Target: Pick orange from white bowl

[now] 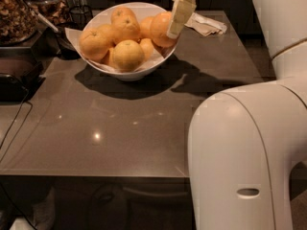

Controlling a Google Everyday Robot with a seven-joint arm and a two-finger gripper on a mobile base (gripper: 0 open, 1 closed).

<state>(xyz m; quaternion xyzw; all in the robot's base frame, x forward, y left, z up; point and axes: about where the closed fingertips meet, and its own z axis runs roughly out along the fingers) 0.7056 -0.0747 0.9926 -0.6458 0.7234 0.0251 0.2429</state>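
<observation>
The white bowl (125, 72) stands at the back middle of the dark table, lined with white paper and piled with round fruit. The orange (159, 27), deep orange and the largest, lies at the pile's right side against the rim. A paler yellow fruit (127, 54) sits at the front and smaller oranges to the left. My gripper (172, 30) comes down from the top of the camera view and lies against the orange's right side, its cream-coloured tip over the bowl's right rim.
A crumpled napkin (207, 25) lies behind and right of the bowl. Jars of granola (14, 13) and a black appliance (14, 78) with a cable (12, 128) stand at the left. My white body (240, 157) fills the lower right.
</observation>
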